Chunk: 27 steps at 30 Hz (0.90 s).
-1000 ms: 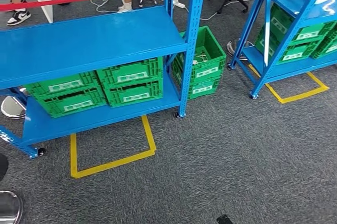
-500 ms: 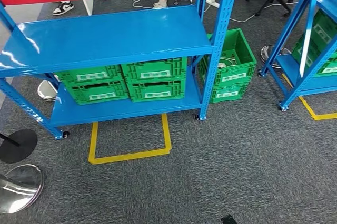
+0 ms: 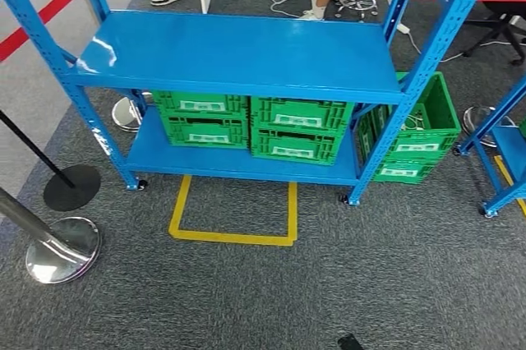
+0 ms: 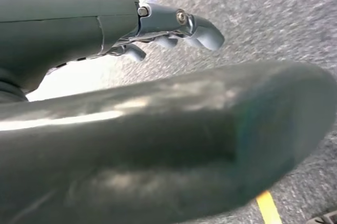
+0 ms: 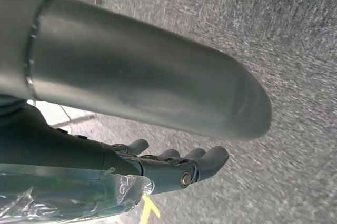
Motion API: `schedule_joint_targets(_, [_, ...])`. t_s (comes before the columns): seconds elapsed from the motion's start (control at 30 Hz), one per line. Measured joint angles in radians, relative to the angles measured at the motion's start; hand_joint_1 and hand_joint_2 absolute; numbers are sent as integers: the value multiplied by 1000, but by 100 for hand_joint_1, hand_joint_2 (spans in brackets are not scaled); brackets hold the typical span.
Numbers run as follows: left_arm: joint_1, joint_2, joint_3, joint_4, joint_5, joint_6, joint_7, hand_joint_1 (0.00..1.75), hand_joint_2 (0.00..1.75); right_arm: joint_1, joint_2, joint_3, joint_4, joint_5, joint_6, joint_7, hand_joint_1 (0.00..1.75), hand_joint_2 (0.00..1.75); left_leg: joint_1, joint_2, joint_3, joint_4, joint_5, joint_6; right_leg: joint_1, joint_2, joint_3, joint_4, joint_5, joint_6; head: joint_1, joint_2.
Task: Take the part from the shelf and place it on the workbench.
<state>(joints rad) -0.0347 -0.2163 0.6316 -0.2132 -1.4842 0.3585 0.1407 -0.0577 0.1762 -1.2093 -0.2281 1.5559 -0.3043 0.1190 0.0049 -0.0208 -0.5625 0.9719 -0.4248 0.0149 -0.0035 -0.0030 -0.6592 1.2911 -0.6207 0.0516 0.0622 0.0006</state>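
— Where is the part thought to be?

— The blue shelf (image 3: 236, 50) is spread across mid-frame with a bare top. Green crates (image 3: 297, 128) are stowed beneath, and a yellow floor outline (image 3: 233, 237), likely a standing mark, is taped below centre.

— And the hands?

— The left robot hand (image 4: 159, 21) is held wide and empty. Clear film is seen against the right robot hand (image 5: 159, 169), which is also empty; whether the film wraps the part cannot be told.

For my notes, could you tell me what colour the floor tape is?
Yellow floor tape, clearest in head view.
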Motion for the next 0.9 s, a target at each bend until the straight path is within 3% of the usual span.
schedule_joint_targets(0.03, [1,0,1,0,1,2,2,0,0,0,0,0,0,-4,-1,0,0,0,0,-9,1,0,0,0,0,1,-9,3,15,0,0,0])
schedule_joint_targets(0.1, [1,0,7,0,4,5,10,0,0,0,0,-2,0,-15,0,13,0,0,2,-23,6,0,-2,-4,-2,4,30,-106,91,-1,0,0])
schedule_joint_targets(0.13, [1,0,12,0,5,6,15,0,44,-1,0,-3,0,-20,3,23,0,0,1,-28,7,1,-4,-8,-4,10,60,-177,124,-1,1,0])
schedule_joint_targets(0.2, [0,-1,23,0,7,10,27,0,131,-6,0,-9,2,-28,8,44,0,87,-1,-33,7,4,-7,-18,-6,24,103,-270,157,-5,-1,0])
schedule_joint_targets(0.23, [0,0,27,0,8,10,33,0,175,-7,1,-11,3,-30,11,50,0,131,-3,-33,4,5,-6,-16,-6,28,107,-282,156,-8,-1,0])
schedule_joint_targets(0.27, [-1,0,31,0,8,7,41,0,175,-8,1,-13,4,-30,13,54,0,175,-3,-33,2,5,-4,-9,-6,29,107,-284,158,-11,-2,0])
schedule_joint_targets(0.33, [-1,1,41,0,10,1,51,0,175,-8,2,-16,5,-33,17,60,0,175,-4,-33,1,3,0,6,-5,29,104,-285,161,-12,-2,0])
schedule_joint_targets(0.43, [-1,4,49,0,26,-8,47,0,175,-7,-1,-8,5,-57,23,63,0,175,-2,-33,2,-4,4,3,0,29,102,-284,162,-20,-2,0])
schedule_joint_targets(0.57, [3,13,38,0,99,-27,37,0,0,0,-8,39,4,-135,38,56,0,0,3,-33,4,-12,7,-27,3,29,101,-283,161,-26,-2,0])
schedule_joint_targets(0.7, [11,24,9,0,188,-48,25,0,0,12,-21,100,1,-227,54,44,0,0,4,-33,3,-13,7,-40,4,29,101,-283,162,-28,-1,0])
schedule_joint_targets(0.9, [24,42,-41,-6,308,-76,10,0,0,29,-34,195,-8,-350,77,30,0,0,2,-33,3,-13,7,-40,2,29,103,-287,164,-28,-1,0])
